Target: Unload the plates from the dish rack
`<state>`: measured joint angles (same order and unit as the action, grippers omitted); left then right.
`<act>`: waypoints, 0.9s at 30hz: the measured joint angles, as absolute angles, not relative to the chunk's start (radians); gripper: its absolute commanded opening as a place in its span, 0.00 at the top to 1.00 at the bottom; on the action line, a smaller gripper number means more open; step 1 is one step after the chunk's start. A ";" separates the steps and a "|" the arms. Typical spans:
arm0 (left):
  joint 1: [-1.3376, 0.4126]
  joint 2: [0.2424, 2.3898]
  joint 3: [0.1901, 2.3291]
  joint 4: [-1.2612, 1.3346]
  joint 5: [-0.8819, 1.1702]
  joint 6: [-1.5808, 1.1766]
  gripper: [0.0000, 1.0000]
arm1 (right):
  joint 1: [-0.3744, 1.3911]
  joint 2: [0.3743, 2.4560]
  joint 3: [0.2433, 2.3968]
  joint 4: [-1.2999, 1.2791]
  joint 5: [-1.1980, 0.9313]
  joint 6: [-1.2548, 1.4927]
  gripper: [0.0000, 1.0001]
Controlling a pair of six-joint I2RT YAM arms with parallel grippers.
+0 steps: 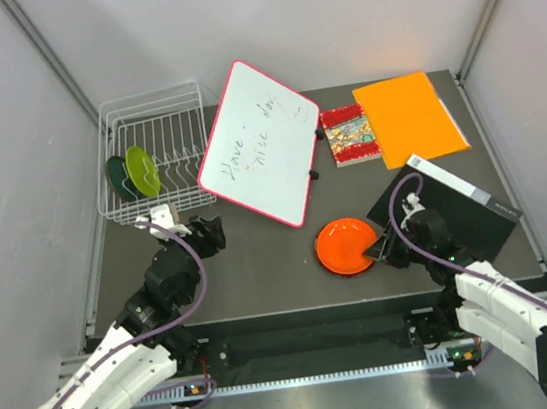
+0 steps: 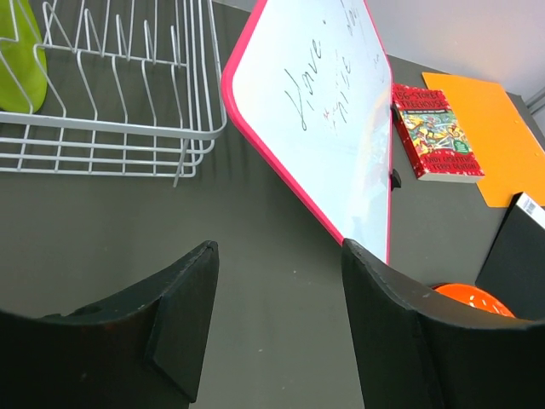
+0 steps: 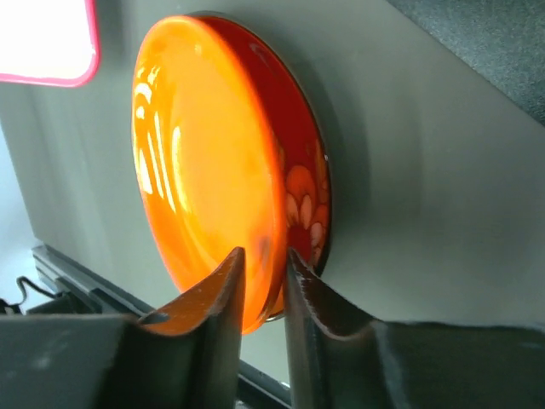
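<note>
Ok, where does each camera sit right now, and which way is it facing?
Top external: above and behind the robot, looking down on dish rack, whiteboard and orange plate; left arm and right arm show.
Left wrist: on the left arm, facing dish rack and whiteboard; left fingers spread, empty.
Right wrist: close on the orange plate; right fingers straddle its rim.
Shared: whiteboard and orange plate appear in all three.

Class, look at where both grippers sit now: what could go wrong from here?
Pulling back, the right gripper, astride the rim of the orange plate, could drag it off the red plate beneath. Reaching for the green plate, the open left gripper could snag on the rack or bump the whiteboard beside it.
</note>
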<state>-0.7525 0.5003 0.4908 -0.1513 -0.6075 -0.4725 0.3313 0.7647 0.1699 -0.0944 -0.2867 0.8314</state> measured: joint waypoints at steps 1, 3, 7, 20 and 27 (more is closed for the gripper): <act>-0.752 0.500 0.491 -0.152 -0.610 -0.472 0.34 | 0.331 0.770 0.170 -0.096 -0.287 0.826 0.58; -0.752 0.500 0.491 -0.152 -0.620 -0.469 0.31 | 0.331 0.767 0.171 -0.096 -0.289 0.820 0.49; -0.752 0.502 0.491 -0.150 -0.648 -0.453 0.21 | 0.331 0.719 0.199 -0.126 -0.262 0.777 0.35; -0.696 0.741 0.586 -0.048 -0.845 -0.275 0.09 | 0.331 0.642 0.455 -0.410 -0.006 0.607 0.26; -0.265 0.860 0.685 0.014 -0.660 -0.265 0.09 | 0.331 0.688 0.452 -0.397 0.006 0.579 0.26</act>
